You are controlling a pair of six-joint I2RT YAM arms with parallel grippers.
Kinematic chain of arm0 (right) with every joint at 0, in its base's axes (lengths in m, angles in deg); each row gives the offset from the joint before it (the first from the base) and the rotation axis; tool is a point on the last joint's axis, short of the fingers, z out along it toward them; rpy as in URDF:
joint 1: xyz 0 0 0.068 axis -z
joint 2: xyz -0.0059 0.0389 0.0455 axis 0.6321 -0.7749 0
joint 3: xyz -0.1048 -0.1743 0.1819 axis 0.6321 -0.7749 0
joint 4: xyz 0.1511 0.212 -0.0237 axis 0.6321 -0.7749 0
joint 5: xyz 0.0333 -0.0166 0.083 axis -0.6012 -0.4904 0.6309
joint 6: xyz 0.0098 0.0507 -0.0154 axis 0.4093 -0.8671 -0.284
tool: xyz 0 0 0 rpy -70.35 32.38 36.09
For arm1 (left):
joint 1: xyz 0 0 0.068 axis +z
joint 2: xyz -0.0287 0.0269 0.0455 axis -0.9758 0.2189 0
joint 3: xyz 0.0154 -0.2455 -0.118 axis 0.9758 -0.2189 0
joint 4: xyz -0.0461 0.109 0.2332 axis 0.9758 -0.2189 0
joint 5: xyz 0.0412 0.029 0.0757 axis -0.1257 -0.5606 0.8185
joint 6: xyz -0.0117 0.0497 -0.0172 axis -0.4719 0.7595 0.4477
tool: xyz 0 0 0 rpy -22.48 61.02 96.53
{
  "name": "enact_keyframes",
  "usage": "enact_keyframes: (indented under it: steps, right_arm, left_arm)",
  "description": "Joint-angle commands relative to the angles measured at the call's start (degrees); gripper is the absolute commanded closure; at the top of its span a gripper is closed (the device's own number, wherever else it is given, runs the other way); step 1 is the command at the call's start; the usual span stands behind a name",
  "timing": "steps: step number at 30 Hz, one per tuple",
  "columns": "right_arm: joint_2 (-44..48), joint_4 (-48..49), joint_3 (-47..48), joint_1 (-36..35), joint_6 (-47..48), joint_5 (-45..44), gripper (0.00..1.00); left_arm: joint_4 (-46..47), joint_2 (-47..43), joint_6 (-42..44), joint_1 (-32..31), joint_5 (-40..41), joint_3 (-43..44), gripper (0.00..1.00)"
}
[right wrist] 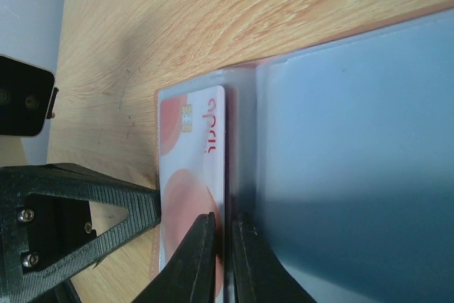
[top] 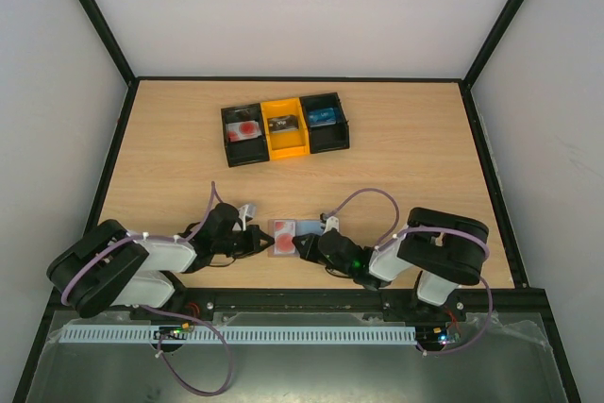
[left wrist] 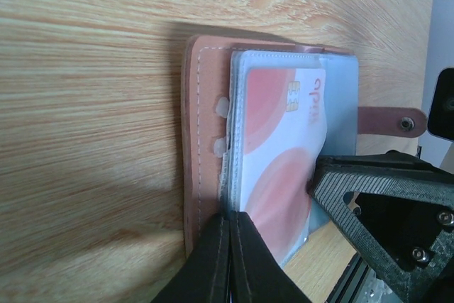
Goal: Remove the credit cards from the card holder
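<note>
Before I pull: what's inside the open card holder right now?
A pale credit card with red round marks and a chip sits in the card holder, the right pincer nipping its edge. Anything beneath that card is covered.

One card holder [left wrist: 202, 140], one pale card [left wrist: 273, 140] in it, one three-compartment tray [top: 289, 151], apparently three small items [top: 247, 129] inside

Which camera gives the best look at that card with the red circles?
The left wrist view: the card is large, chip and lettering clear, in the card holder. The right wrist view shows a narrower slice; the top view only a tiny pink patch.
</note>
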Motion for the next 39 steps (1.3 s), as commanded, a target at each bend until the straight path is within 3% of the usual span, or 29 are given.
enact_keyframes:
  steps: [1,5,8,22,28,39]
  right_arm:
    - [-1.4,5.3,-0.5,0.3,-0.1,1.7,0.93]
    - [-1.6,6.9,-0.8,0.5,0.5,2.8,0.98]
    - [-1.1,8.5,-2.1,0.6,0.5,2.5,0.98]
    - [-0.2,9.4,-3.9,0.9,0.2,1.8,0.98]
    - [-1.2,7.1,-1.5,1.0,0.8,2.8,0.86]
    - [-1.9,5.0,-0.6,1.3,0.2,1.6,0.84]
  left_arm:
    - [-5.2,2.3,0.1,-0.9,1.8,-1.1,0.97]
    - [-5.2,2.4,0.0,-0.9,1.8,-1.1,0.97]
    - [-6.3,1.8,0.0,-0.9,2.2,-0.9,0.88]
    - [-8.6,0.3,0.2,-1.0,3.3,-0.7,0.94]
    - [-8.2,1.1,0.3,-1.0,2.9,-0.4,0.97]
    - [-7.5,2.4,0.5,-1.3,2.5,0.0,0.97]
